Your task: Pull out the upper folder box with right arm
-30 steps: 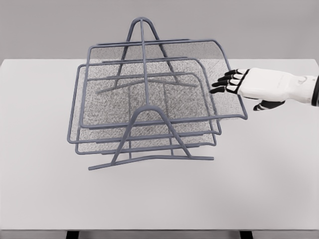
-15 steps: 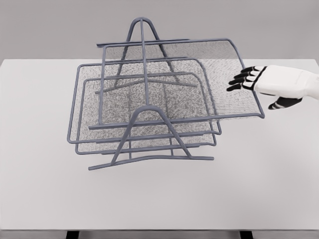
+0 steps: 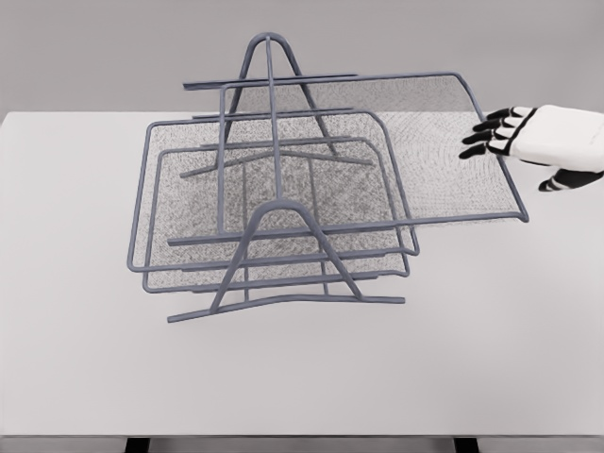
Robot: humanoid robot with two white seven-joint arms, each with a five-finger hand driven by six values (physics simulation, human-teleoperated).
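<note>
**Upper mesh tray drawn partway out toward the table's right edge**

Nearest the table's front edge stands the front A-shaped leg [image 3: 283, 250] of the wire rack [image 3: 271, 113], its foot bar running along the white table [image 3: 302, 368]. Behind it lie the lower tray [image 3: 274, 274] and middle tray [image 3: 189, 189], both seated inside the rack and stacked one above the other. Above them, the upper tray [image 3: 415, 160], the task's folder box, projects well past the rack toward the table's right edge; its left portion lies between the rack's two legs, while its right rim [image 3: 497, 151] overhangs the bare table. Farther back, at the right edge of the view, the right hand [image 3: 528, 137] meets that rim. Its dark fingers [image 3: 486, 139] are curled close together over the rim between its far corner and its middle; the thumb [image 3: 566, 179] hangs below and apart from the wire. Whether the rim is truly pinched or only hooked cannot be told. The left hand is out of view.

Judged risk: the contact appears shallow and sits nearer one end of the rim, so further pulling may skew the tray in its rails and jam it, or the fingers may slip off the wire. As more of the tray overhangs, its free end could sag, or it could leave the rails and drop onto the table. A jammed tray might drag the light rack across the table.
</note>
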